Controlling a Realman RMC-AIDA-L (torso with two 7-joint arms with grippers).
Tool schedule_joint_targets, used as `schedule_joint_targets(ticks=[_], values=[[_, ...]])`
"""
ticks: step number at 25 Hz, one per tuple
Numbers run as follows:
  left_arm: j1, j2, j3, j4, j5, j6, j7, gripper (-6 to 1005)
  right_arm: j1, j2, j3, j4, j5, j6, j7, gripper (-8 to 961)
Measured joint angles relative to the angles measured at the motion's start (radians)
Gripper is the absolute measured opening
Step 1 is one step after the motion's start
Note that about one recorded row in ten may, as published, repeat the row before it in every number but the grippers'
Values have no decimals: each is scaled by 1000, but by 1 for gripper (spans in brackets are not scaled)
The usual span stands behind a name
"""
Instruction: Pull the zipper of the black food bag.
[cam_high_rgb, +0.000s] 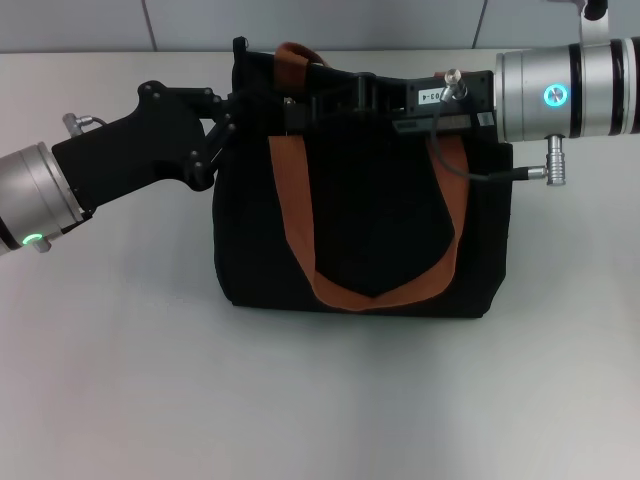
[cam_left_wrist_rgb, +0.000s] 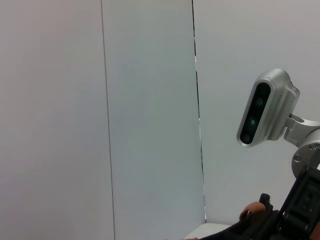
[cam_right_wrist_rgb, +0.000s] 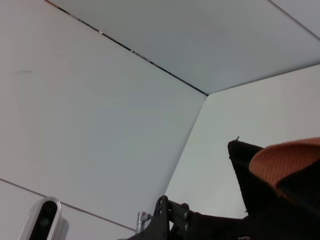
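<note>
One black food bag (cam_high_rgb: 365, 230) with two brown-orange handles (cam_high_rgb: 300, 215); left gripper (cam_high_rgb: 238, 112) and right gripper (cam_high_rgb: 345, 100) meet at its top edge, and whether either grips anything cannot be told.

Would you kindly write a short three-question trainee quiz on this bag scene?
1. True or false: the bag lies flat on its side.
2. Which end of the bag's top edge does the left gripper meet: (a) the robot's left, (b) the robot's right, (c) the middle?
3. Fill in: the right gripper reaches along the bag's ___ edge.

Key: 1 true, it lies flat on the table. 2 (a). 3 top.
</note>
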Motion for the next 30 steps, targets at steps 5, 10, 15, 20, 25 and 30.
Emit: schedule_joint_targets(ticks=[5, 10, 15, 20, 25, 30], values=[[3, 0, 0, 1, 0, 3, 0, 24, -1, 0, 0, 0, 0, 0, 0, 214], [5, 1, 0, 1, -1, 14, 0, 25, -2, 1, -8, 0, -2, 22, -7, 102], [7, 2, 0, 0, -1, 19, 1, 26, 2, 1, -24, -8, -7, 42, -17, 69], [9, 2, 0, -1, -1, 20, 0, 25, -2, 2, -25, -15, -7, 45, -18, -2], [10, 2, 0, -2, -2, 20, 0, 24, -7, 3, -26, -34, -15, 46, -18, -3], [10, 2, 0, 0, -2, 20, 0, 24, -21, 5, -27, -83, -59, 52, -1, -3]])
